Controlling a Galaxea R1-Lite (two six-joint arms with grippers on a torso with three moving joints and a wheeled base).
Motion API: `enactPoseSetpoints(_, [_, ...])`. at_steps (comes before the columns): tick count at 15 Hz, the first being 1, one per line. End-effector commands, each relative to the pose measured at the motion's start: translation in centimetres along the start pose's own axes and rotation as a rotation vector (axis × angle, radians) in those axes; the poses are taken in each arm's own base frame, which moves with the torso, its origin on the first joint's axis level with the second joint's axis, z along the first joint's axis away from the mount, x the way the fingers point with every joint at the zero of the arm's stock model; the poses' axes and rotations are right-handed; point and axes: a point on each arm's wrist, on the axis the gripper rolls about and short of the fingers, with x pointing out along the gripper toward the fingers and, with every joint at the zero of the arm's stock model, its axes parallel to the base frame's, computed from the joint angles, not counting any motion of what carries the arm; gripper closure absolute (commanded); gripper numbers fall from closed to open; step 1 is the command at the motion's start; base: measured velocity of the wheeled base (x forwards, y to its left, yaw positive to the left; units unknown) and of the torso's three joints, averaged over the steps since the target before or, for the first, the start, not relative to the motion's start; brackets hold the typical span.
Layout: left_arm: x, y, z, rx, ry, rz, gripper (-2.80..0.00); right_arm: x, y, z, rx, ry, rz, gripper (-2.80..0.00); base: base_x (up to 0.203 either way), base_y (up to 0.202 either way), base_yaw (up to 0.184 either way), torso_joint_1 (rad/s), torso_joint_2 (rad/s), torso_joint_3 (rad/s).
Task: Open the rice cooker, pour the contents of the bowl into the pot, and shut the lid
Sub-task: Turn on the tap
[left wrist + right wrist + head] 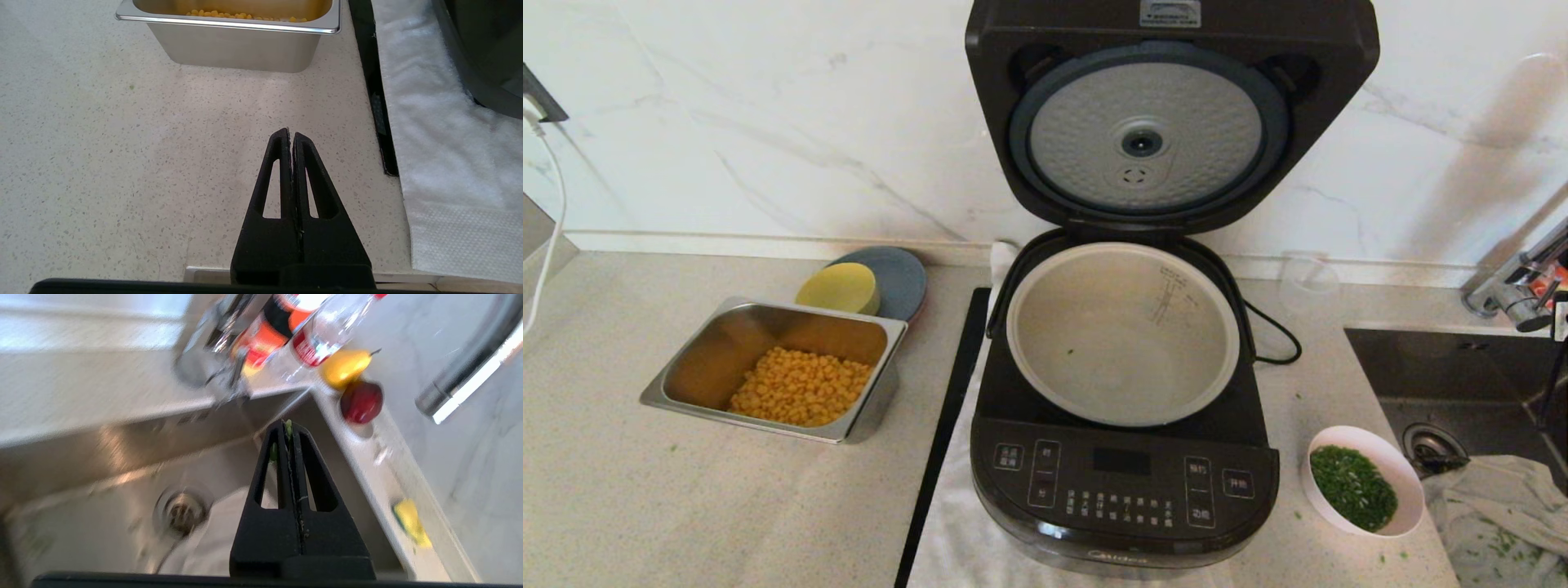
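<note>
The rice cooker [1123, 482] stands mid-counter with its lid [1168, 122] swung upright, dimpled silver underside facing me. The pot [1123, 335] inside holds nothing but one green speck. The white bowl [1409, 482] sits on the counter just right of the cooker's front, filled with chopped green herbs [1352, 486]. My left gripper [291, 134] is shut and empty, low over bare counter between the steel tray and the cooker [482, 49]. My right gripper [288, 426] is shut above the sink, with small green scraps stuck at its tips.
A steel tray [727, 343] of corn [800, 396] stands left of the cooker, a yellow dish [837, 287] on a grey plate [898, 278] behind it. The sink [1445, 376] with a cloth [1494, 506] and faucet [1511, 294] lies right. A white towel [433, 134] lies under the cooker.
</note>
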Motion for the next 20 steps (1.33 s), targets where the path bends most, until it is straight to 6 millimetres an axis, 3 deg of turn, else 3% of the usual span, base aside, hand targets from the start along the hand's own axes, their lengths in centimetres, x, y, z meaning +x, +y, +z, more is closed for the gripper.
enactPoseSetpoints(1, [0.0,0.0,0.0,0.000,-0.001,0.000,0.00,3.4,1.4,-2.3,-0.018,0.022,-0.028,0.00,0.000,0.000,0.000,0.000,0.00,0.000])
enactPoseSetpoints(5, [0.0,0.0,0.0,0.000,-0.001,0.000,0.00,6.0,1.8,-2.4,-0.001,0.000,-0.049,0.00,0.000,0.000,0.000,0.000,0.00,0.000])
enactPoseSetpoints(20, [0.0,0.0,0.0,0.000,-0.001,0.000,0.00,11.6,3.3,-3.0,0.032,-0.030,-0.093,0.00,0.000,0.000,0.000,0.000,0.00,0.000])
